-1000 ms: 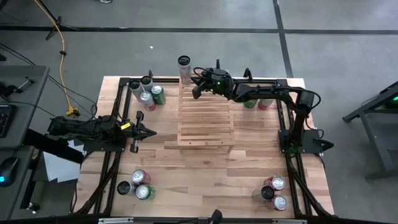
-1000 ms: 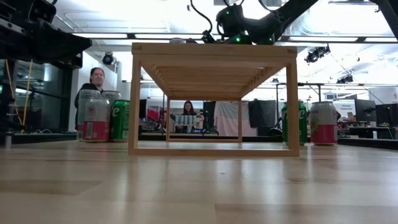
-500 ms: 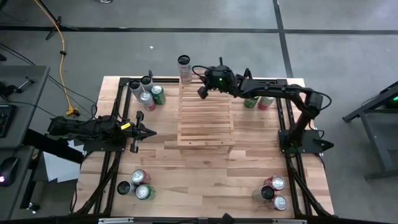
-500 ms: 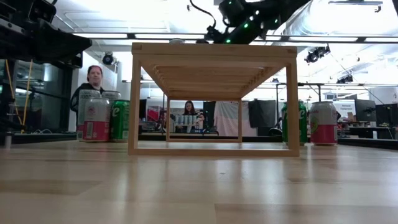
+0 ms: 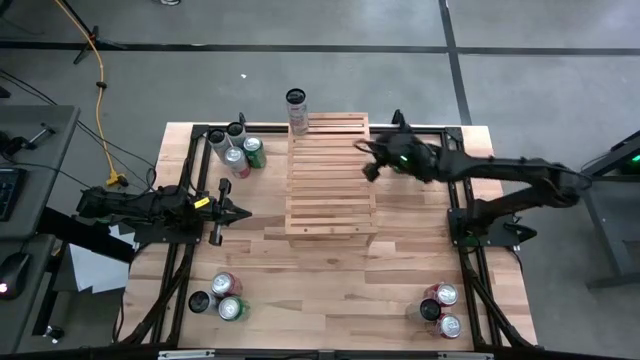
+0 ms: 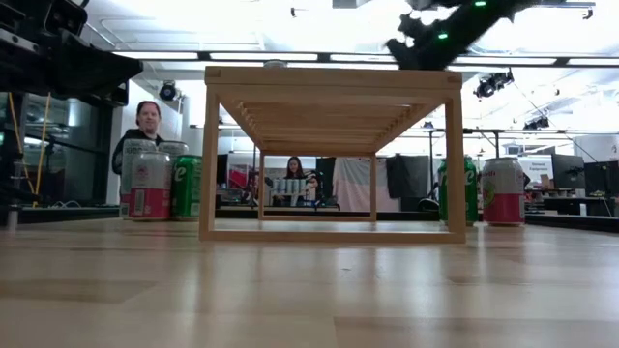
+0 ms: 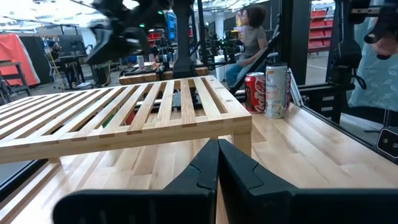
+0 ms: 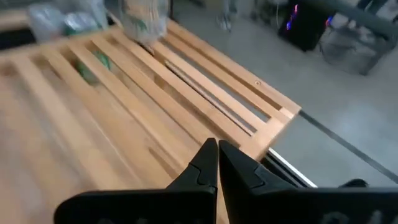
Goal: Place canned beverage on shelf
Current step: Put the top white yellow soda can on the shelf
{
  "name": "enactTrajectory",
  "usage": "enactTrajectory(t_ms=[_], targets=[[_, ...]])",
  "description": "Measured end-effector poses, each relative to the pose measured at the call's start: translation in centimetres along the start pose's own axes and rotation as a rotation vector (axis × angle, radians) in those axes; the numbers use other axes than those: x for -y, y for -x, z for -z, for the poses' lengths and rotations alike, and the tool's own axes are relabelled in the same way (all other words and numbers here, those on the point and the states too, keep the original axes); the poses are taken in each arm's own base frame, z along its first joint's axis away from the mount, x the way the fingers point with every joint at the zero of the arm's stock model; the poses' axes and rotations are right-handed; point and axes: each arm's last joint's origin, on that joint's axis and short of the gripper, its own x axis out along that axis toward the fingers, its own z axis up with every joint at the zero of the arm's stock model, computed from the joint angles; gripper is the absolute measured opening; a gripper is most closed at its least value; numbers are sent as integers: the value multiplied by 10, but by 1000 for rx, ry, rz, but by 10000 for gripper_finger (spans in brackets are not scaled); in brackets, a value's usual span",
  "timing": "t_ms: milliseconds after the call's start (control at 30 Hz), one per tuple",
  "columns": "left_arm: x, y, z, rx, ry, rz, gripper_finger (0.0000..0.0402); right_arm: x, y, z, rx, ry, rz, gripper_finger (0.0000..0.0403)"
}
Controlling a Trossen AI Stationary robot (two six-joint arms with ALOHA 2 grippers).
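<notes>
Canned beverage [image 5: 297, 108], a tall pale can, stands upright on the far left corner of the shelf [image 5: 330, 180], the pale slatted wooden rack set in the middle of the surface [image 5: 400, 280]. In the right wrist view the same can [image 8: 144, 18] shows blurred at the rack's far end.

Right pincer [image 5: 368, 170] hangs in the air over the shelf's right edge, its fingers pressed together and holding nothing; from the low camera it shows dark above the rack's top right corner [image 6: 411, 48], clear of the wood. Its own wrist camera looks down past the closed fingertips [image 8: 217, 163] onto the slats and the corner of the rack.

Left pincer [image 5: 237, 212] hangs high over the surface on the left side, well apart from the shelf, its fingers likewise shut with nothing between them [image 7: 217, 163], pointing toward the rack.

Clusters of cans stand around the surface: a group near the far left [image 5: 234, 148] with a green can [image 5: 254, 151] among them, another at the near left [image 5: 221, 296], and a third at the near right [image 5: 438, 308]. From the low camera a pink can [image 6: 502, 190] and a green one stand to the right of the rack.

A person [image 6: 145, 124] watches from the room beyond the surface, and another [image 6: 290, 174] sits farther back.
</notes>
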Motion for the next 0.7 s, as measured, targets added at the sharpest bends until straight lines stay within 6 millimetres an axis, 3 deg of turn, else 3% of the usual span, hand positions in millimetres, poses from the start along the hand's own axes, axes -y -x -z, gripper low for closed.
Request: enactTrajectory(t_ms=[300, 700], targets=[[0, 0, 0, 0, 0, 0, 0, 3, 43, 24, 350, -77, -184, 0], [0, 0, 0, 0, 0, 0, 0, -15, 45, 41, 344, -21, -276, 0]])
